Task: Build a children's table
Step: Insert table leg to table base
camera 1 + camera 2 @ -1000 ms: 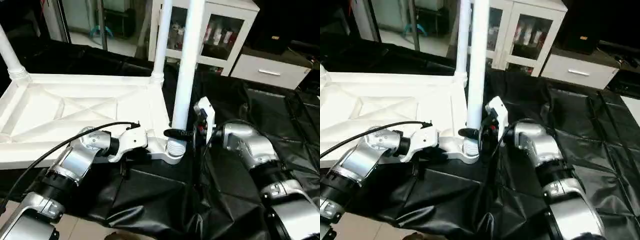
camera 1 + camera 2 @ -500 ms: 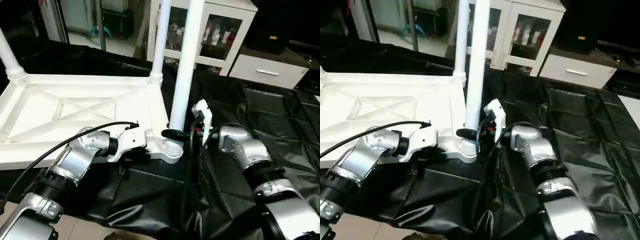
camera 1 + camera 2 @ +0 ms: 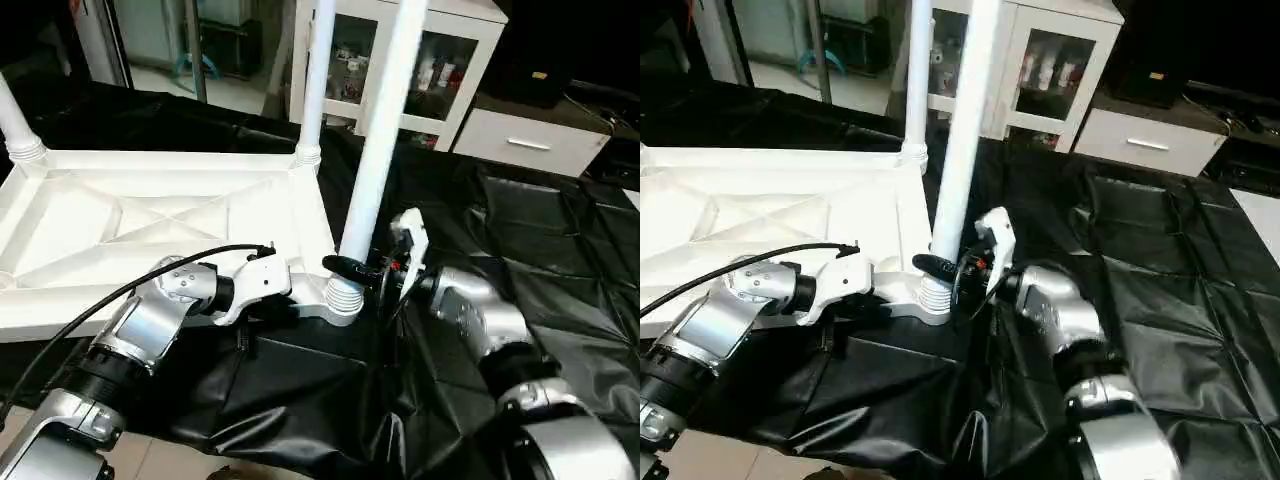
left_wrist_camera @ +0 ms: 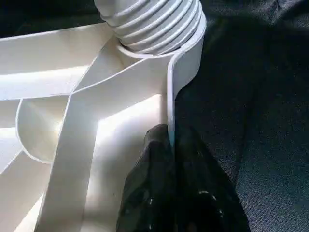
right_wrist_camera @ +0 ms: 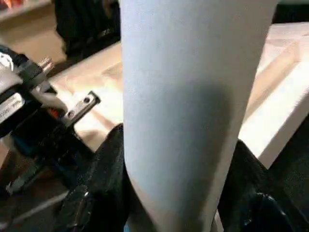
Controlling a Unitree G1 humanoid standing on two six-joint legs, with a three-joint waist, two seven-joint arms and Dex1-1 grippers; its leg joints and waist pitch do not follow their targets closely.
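Black-draped counter carries upturned white plastic children's table. Our left claw pinches rim, steadying it; right claw grips long white tube leg, half-wide, near corner socket for seating.

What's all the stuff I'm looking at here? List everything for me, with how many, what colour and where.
table top: one, white, upside down on the black cloth, ribbed underside up.
legs: three seen, white, standing in corner sockets; the nearest leans.
black cloth: one, draped over the worktable.
cabinet: one, white with glass doors, behind.
drawer unit: one, white, beside the cabinet.
left gripper: black fingers, shut on the table top's rim near the front corner.
right gripper: black fingers, around the nearest leg's base.
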